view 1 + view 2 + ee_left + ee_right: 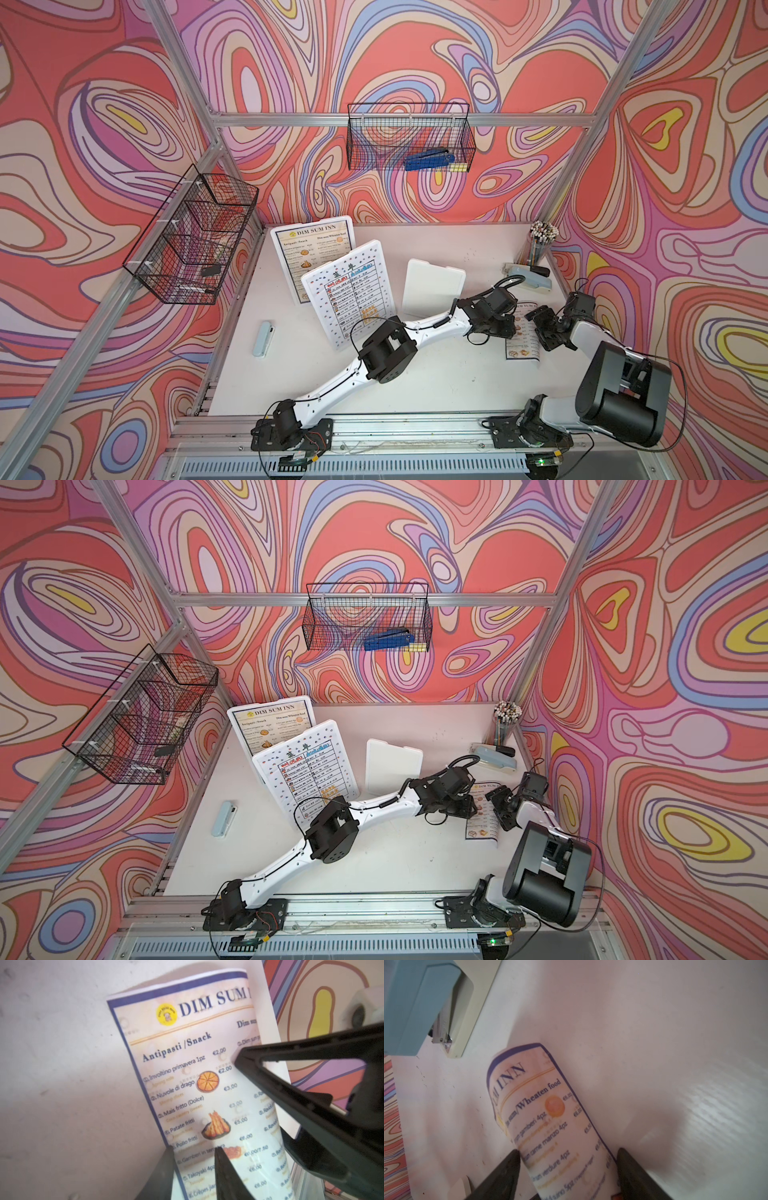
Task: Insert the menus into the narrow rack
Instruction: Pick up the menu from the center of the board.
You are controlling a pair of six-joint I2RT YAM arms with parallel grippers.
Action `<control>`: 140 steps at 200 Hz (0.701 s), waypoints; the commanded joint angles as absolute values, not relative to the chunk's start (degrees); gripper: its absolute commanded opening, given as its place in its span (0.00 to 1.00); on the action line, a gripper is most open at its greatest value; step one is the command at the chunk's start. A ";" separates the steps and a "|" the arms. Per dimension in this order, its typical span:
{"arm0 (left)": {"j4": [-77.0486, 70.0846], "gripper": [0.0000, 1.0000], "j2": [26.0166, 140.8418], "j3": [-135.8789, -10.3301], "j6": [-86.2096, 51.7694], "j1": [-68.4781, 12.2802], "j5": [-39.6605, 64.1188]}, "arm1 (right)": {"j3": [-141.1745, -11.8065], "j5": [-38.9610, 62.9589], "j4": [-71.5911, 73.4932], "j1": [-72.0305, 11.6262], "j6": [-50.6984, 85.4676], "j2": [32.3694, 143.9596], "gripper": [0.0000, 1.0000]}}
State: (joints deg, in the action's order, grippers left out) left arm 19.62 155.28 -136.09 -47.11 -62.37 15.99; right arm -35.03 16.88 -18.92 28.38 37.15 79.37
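Note:
The small blue-bordered DIM SUM INN menu (520, 338) lies on the right of the table, bowed upward. My left gripper (195, 1148) is open but narrow, and the menu's (193, 1076) blue left edge runs between its fingers. My right gripper (569, 1150) stands wide open over the menu's (542, 1109) other half, which fills the gap between its fingers. The large DIM SUM INN menu (313, 253) and the white table menu (351, 291) lean at the back left on white boards. The wire rack (195, 237) with narrow compartments hangs on the left wall.
A blank white board (432, 286) stands mid-table. A grey-blue stapler (532, 276) and a cup of pencils (542, 241) sit at the back right, close to the grippers. A pale blue case (262, 338) lies at the left. A wire basket (374, 137) on the back wall holds a blue stapler (428, 160).

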 commanded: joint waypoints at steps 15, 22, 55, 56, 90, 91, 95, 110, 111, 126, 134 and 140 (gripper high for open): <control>21.20 0.31 152.60 -128.46 -48.01 -60.39 14.86 | -32.43 17.93 -24.39 27.80 36.48 80.74 0.69; 20.61 0.32 151.40 -126.96 -47.84 -60.10 14.85 | -32.43 17.84 -24.35 27.78 36.29 80.15 0.63; 19.24 0.49 146.92 -123.06 -46.51 -59.50 14.82 | -33.05 18.02 -25.03 27.86 35.70 76.95 0.47; 19.24 0.49 146.89 -123.05 -46.41 -59.50 14.84 | -33.09 18.02 -25.08 27.86 35.65 76.84 0.47; 19.78 0.60 144.15 -122.96 -45.12 -59.26 16.65 | -34.57 17.25 -27.98 27.80 34.41 72.35 0.44; 19.78 0.61 144.06 -122.96 -45.10 -59.25 16.67 | -34.64 17.24 -28.09 27.83 34.39 72.12 0.44; 19.79 0.61 143.66 -122.96 -45.01 -59.20 16.93 | -35.04 16.99 -28.76 27.84 34.22 71.51 0.44; 20.20 0.62 142.01 -122.87 -44.36 -59.08 17.26 | -36.53 17.34 -30.78 27.86 33.51 68.83 0.44; 20.25 0.62 141.85 -122.87 -44.33 -59.07 17.25 | -36.64 17.37 -30.90 27.86 33.46 68.56 0.44; 20.35 0.62 139.80 -122.40 -43.63 -58.90 18.09 | -37.75 18.65 -31.95 27.83 33.18 64.87 0.44; 19.91 0.62 138.63 -121.86 -43.38 -58.74 18.71 | -38.01 19.63 -31.95 27.83 32.92 62.88 0.43; 19.70 0.62 137.76 -121.21 -43.40 -58.55 19.10 | -38.29 19.77 -32.12 27.83 32.88 61.66 0.37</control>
State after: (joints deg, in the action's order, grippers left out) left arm 18.85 144.16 -122.28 -44.69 -59.22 17.21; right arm -35.92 18.17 -30.06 28.03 34.41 66.50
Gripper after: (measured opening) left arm 0.620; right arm 0.430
